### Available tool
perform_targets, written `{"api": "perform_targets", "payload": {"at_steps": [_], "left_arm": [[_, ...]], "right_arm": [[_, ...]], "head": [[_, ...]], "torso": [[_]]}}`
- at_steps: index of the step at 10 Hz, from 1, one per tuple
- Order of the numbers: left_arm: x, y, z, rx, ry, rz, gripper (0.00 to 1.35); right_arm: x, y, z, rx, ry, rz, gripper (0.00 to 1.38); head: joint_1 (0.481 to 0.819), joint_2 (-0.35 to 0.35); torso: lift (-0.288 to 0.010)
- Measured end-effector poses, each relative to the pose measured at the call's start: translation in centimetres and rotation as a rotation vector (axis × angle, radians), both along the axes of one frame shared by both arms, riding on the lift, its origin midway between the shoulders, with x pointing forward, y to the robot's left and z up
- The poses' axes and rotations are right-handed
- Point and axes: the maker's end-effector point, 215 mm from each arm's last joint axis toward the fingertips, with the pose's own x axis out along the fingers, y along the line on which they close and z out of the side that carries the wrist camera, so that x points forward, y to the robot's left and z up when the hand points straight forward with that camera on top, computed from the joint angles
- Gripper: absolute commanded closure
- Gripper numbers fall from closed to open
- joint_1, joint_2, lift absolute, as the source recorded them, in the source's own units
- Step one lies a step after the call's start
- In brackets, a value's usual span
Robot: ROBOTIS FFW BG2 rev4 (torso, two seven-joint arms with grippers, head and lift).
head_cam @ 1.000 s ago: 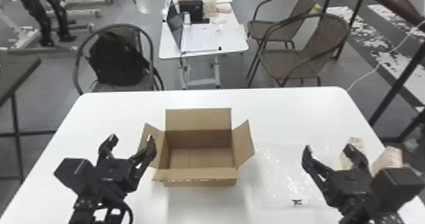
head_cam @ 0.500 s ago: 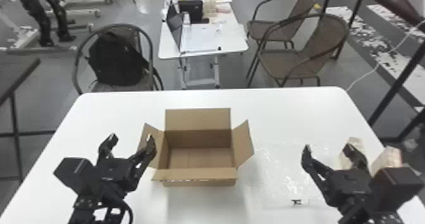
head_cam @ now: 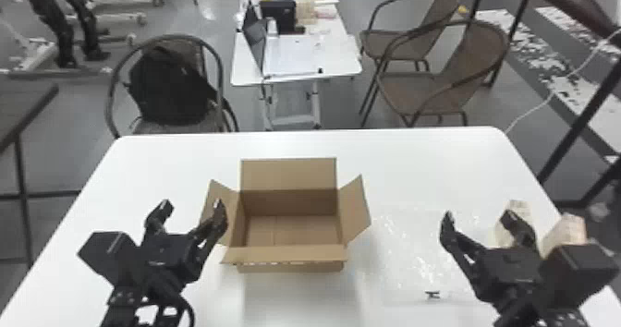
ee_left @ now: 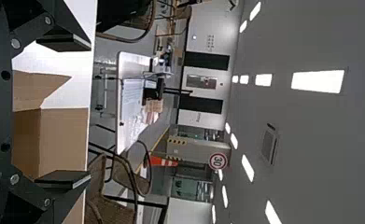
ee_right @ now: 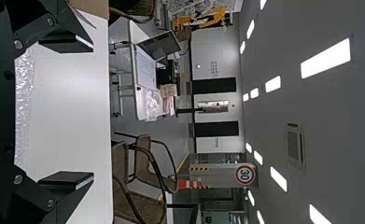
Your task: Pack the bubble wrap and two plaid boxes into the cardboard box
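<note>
Bubble wrap (head_cam: pixel 406 252): flat on table (head_cam: pixel 300 143), right of cardboard box (head_cam: pixel 289 173); from right gripper (head_cam: pixel 478 216), lies below and toward cardboard box. Right gripper nearer, fingers spread, nothing between. Left gripper (head_cam: pixel 192 206): left of cardboard box, fingers spread. Wrap's long axis probably front to back, alongside cardboard box (right edge partly hidden, so unconfirmed). Plaid boxes (head_cam: pixel 567 229): farther right of cardboard box, beyond wrap.
</note>
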Motion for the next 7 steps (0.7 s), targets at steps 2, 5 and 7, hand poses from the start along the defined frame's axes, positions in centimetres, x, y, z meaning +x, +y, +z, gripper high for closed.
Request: {"api": "perform_targets", "payload": {"at_steps": [2,5,7], "left_arm": [[0.4,0.6,-1.6,-0.089,0.033,-0.002,0.31],[1.5,0.9,-5.0,-0.197,0.139,-0.042,0.31],[2.0,0.4,-7.2,-0.277,0.194,-0.094,0.31]], "right_arm": [[0.0,0.0,-0.1,0.002,0.003,0.001,0.31],[0.0,0.3,-0.3,0.006,0.005,0.005,0.31],[0.1,0.5,-0.2,0.007,0.001,0.018,0.31]], "head": [[0.695,0.069],[0.695,0.076],[0.695,0.071]], "torso": [[-0.040],[-0.040],[-0.040]]}}
